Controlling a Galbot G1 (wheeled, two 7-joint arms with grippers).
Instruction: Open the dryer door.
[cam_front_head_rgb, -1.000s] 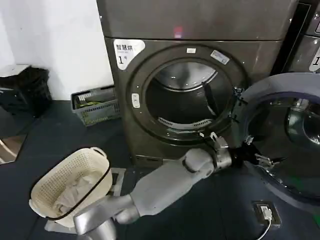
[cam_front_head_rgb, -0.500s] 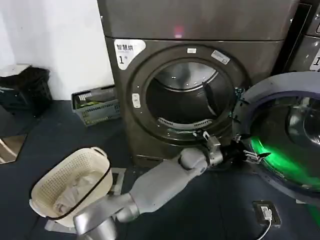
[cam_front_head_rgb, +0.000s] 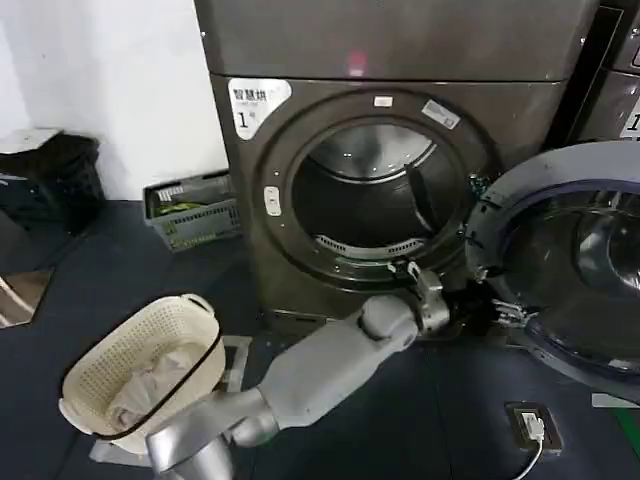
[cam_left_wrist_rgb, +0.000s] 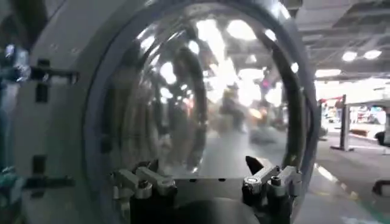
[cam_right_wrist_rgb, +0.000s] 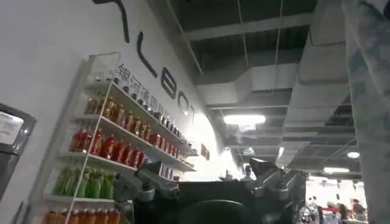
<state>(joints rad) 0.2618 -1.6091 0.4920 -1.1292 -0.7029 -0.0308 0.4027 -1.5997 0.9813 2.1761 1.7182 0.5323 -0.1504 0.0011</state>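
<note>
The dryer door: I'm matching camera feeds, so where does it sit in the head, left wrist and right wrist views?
Head view: the dryer door hangs swung open at the right edge, beside the drum opening.
Left wrist view: its glass porthole and pale rim span the frame.
Right wrist view: not in it.
Shared landmark: the left gripper, at the door's lower rim in both.

Dryer door open

The dryer door (cam_front_head_rgb: 575, 265), round with a chrome ring and dark glass porthole, stood swung wide to the drum opening's right.
</note>
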